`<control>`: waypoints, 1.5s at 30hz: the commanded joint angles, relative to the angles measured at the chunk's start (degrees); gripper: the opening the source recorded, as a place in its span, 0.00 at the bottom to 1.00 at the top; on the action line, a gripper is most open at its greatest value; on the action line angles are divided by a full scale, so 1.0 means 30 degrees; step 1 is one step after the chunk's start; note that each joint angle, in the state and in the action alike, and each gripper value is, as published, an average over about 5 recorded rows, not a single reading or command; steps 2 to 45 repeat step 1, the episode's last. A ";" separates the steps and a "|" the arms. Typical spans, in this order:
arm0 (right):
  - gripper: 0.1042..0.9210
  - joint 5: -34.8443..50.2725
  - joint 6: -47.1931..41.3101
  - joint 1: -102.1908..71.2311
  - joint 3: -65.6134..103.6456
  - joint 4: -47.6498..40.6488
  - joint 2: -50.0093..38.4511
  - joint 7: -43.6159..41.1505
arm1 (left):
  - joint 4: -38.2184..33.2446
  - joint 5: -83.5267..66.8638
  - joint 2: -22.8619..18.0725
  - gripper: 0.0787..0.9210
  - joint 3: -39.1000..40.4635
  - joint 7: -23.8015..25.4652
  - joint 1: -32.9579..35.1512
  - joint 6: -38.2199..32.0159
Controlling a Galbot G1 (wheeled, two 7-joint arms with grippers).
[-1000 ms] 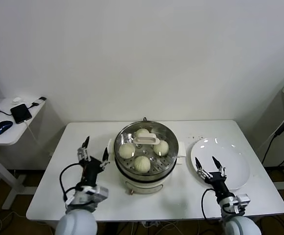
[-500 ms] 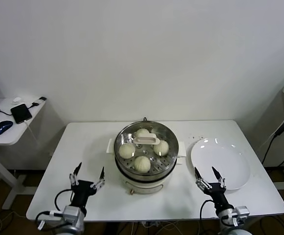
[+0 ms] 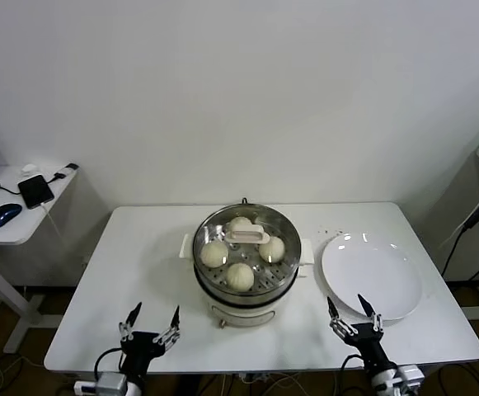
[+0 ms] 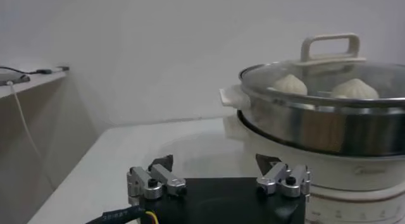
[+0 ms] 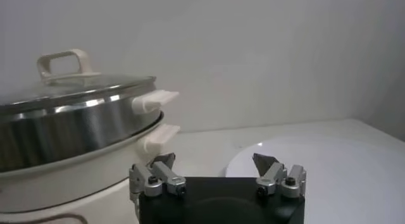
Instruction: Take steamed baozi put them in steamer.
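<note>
Several cream-white steamed baozi (image 3: 240,275) lie on the perforated tray inside the steel steamer (image 3: 223,294) at the table's middle. A glass lid with a cream handle (image 3: 246,237) covers them. In the left wrist view two baozi (image 4: 285,84) show through the lid above the steamer's wall (image 4: 304,127). My left gripper (image 3: 150,323) stands open and empty at the table's front edge, to the left of the steamer. My right gripper (image 3: 352,318) is open and empty at the front edge, just before the plate. The left gripper (image 4: 215,162) and the right gripper (image 5: 213,160) hold nothing in the wrist views.
A flat white plate (image 3: 387,280) lies bare to the right of the steamer, also seen as the plate (image 5: 304,157) in the right wrist view. The steamer's side handles (image 5: 155,100) stick out toward it. A side table (image 3: 8,219) with a phone and mouse stands far left.
Both arms have drawn back toward the table's front edge and lower in the head view, the left one farther. Both grippers stayed open. The steamer, lid and baozi have not moved.
</note>
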 commanded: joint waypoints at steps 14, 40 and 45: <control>0.88 -0.0185 -0.0371 -0.0854 0.0168 0.1087 -0.0125 0.0578 | -0.0840 -0.1016 -0.0097 0.88 0.0032 -0.0017 0.1227 0.0403; 0.88 -0.0185 -0.0371 -0.0854 0.0168 0.1087 -0.0125 0.0578 | -0.0840 -0.1016 -0.0097 0.88 0.0032 -0.0017 0.1227 0.0403; 0.88 -0.0185 -0.0371 -0.0854 0.0168 0.1087 -0.0125 0.0578 | -0.0840 -0.1016 -0.0097 0.88 0.0032 -0.0017 0.1227 0.0403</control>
